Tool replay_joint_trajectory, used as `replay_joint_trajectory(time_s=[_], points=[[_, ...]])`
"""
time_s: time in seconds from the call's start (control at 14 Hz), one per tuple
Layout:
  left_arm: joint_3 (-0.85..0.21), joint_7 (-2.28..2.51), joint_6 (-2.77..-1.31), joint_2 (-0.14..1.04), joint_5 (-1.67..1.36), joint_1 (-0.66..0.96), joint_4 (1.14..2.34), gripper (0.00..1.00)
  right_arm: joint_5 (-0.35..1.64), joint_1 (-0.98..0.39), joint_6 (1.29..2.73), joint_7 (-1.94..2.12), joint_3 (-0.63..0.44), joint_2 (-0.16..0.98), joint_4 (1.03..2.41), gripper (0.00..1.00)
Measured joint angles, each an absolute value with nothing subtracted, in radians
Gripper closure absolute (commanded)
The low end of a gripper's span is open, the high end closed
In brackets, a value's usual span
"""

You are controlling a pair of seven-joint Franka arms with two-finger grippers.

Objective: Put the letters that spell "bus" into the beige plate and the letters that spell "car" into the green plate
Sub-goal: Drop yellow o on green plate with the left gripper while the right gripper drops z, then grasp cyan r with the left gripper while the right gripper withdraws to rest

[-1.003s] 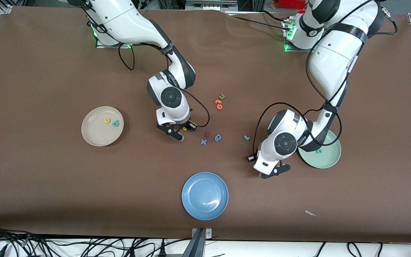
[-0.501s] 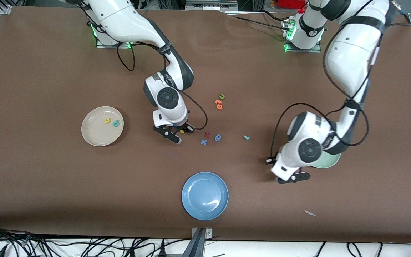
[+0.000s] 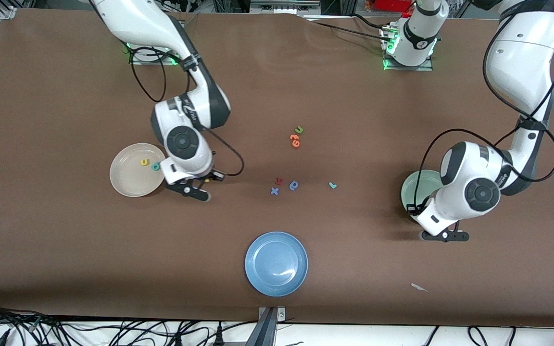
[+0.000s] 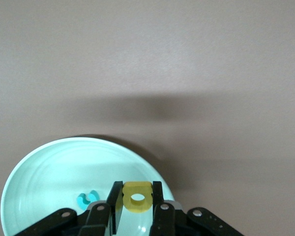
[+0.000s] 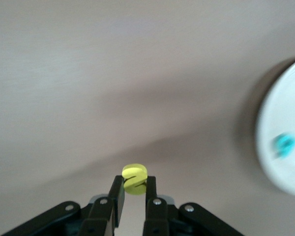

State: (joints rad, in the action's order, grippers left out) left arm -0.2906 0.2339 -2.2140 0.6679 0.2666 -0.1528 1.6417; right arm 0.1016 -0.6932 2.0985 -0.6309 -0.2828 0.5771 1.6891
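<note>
The right gripper (image 5: 135, 189) hangs over bare brown surface (image 3: 65, 250) just beside the beige plate (image 3: 125, 180), on the side toward the middle of the table. Its fingers (image 5: 117, 196) are pinched tight on the yellow "s" (image 5: 134, 179), a small flat piece of foam held on edge, its face turned up toward the wrist camera. In the beige plate, a round shallow cream dish, lie two letters side by side: the yellow "u" (image 3: 144, 162) and the teal "b" (image 3: 156, 166).

The left gripper (image 4: 137, 209) hangs at the rim of the green plate (image 3: 414, 190), a round pale mint dish at the left arm's end of the table. Its fingers (image 4: 157, 199) are closed on the yellow "a" (image 4: 137, 196), a blocky foam piece with a round hole through it, gripped by its sides. One teal letter, the "c" (image 4: 87, 199), lies flat inside this plate.

The teal "r" (image 3: 333, 185) lies alone on the surface between the green plate and a loose group of three letters: one red (image 3: 279, 181) and two blue (image 3: 294, 185). Farther from the front camera sit a green "u" (image 3: 299, 129) and two orange letters (image 3: 295, 140), touching each other. A glossy blue plate (image 3: 276, 263) sits nearest the front camera.
</note>
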Motion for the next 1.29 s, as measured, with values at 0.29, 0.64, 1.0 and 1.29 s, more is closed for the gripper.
replay_joint_trajectory(time_s=[0.29,0.64,1.0,1.29], points=[[-0.291,0.221,-2.448,0.575,0.276,-0.207,1.896,0.00,0.105,-0.659,2.096,-0.268,-0.424,0.525,1.833,0.83],[-0.301,0.211,-2.415,0.526,0.277,-0.211,1.921,0.00,0.230,-0.462,2.099,0.144,-0.437,0.542,1.923,0.68],[-0.425,0.504,-2.361,0.515,0.275,-0.171,1.908,0.00,0.319,-0.437,2.101,0.203,-0.425,0.580,1.924,0.01],[-0.434,0.819,-2.356,0.538,0.275,-0.038,1.905,0.00,0.336,-0.449,1.943,0.189,-0.420,0.569,1.802,0.00]])
